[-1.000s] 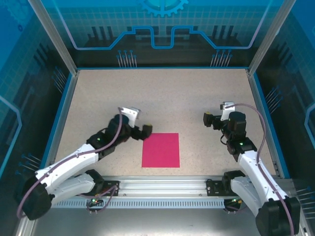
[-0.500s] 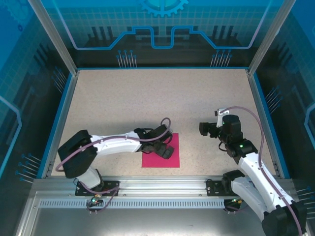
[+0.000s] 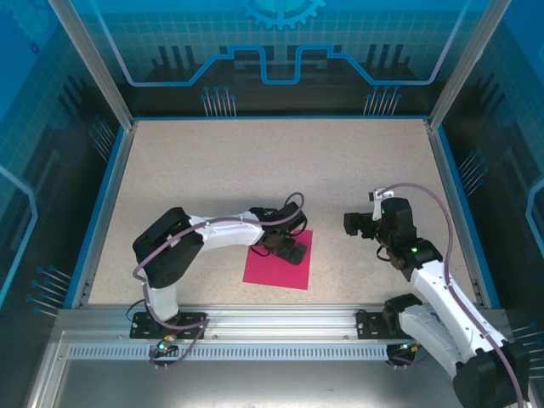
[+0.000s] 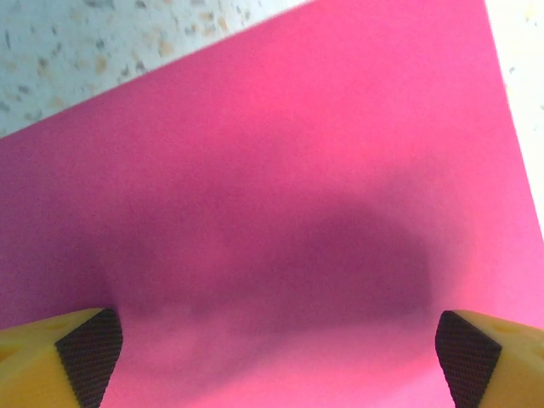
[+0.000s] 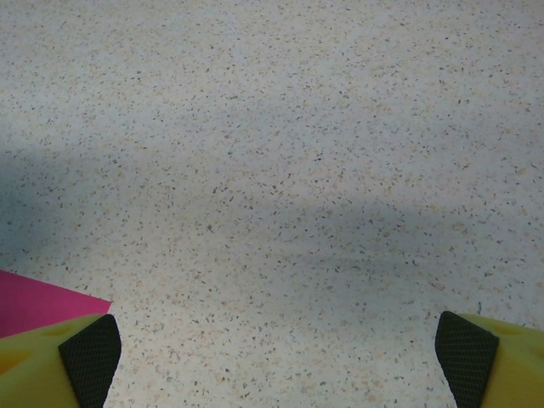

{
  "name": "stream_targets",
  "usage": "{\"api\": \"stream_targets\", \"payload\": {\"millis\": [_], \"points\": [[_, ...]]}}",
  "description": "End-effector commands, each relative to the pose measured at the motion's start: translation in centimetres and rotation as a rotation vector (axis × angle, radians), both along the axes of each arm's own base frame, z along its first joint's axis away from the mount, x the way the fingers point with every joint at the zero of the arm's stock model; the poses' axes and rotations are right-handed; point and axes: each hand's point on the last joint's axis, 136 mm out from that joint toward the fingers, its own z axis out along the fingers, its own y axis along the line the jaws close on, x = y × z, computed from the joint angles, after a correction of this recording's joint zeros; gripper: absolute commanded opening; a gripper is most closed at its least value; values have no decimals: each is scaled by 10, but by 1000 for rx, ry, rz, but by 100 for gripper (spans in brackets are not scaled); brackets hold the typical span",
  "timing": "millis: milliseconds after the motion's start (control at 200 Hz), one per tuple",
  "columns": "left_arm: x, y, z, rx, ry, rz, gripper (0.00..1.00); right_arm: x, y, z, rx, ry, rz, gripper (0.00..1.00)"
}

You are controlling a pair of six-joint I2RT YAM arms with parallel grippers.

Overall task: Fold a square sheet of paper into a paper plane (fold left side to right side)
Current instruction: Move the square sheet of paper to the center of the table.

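Flat magenta-pink square sheet of paper (image 3: 274,269) at lower centre of the overhead view on speckled table (image 3: 255,170), left gripper (image 3: 287,246) over its top edge, jaws apart, right gripper (image 3: 351,223) to its right, jaws apart

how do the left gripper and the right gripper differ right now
The left gripper is over the square sheet of paper; the right gripper is over bare table, to the sheet's right. In its wrist view the left gripper looks down on pink paper; the right gripper looks down on speckled table, with a paper corner at the picture's edge. Both are open and hold nothing.
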Motion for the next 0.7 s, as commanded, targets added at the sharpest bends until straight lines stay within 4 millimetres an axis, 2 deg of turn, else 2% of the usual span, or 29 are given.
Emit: {"api": "stream_targets", "payload": {"millis": [0, 135, 400, 515, 600, 695], "points": [[9, 9, -15, 55, 29, -2, 99, 4, 2, 13, -10, -25, 5, 99], [31, 3, -16, 47, 20, 4, 99, 6, 3, 13, -10, -23, 9, 99], [89, -18, -7, -34, -6, 8, 99, 8, 9, 7, 15, 18, 20, 99], [107, -25, -7, -70, -1, 9, 99, 9, 10, 4, 24, 49, 14, 99], [119, -27, 2, -107, -6, 17, 99, 10, 13, 2, 44, 75, 8, 99], [127, -26, 27, -171, -26, 26, 99, 10, 19, -1, 91, 127, 0, 99]]}}
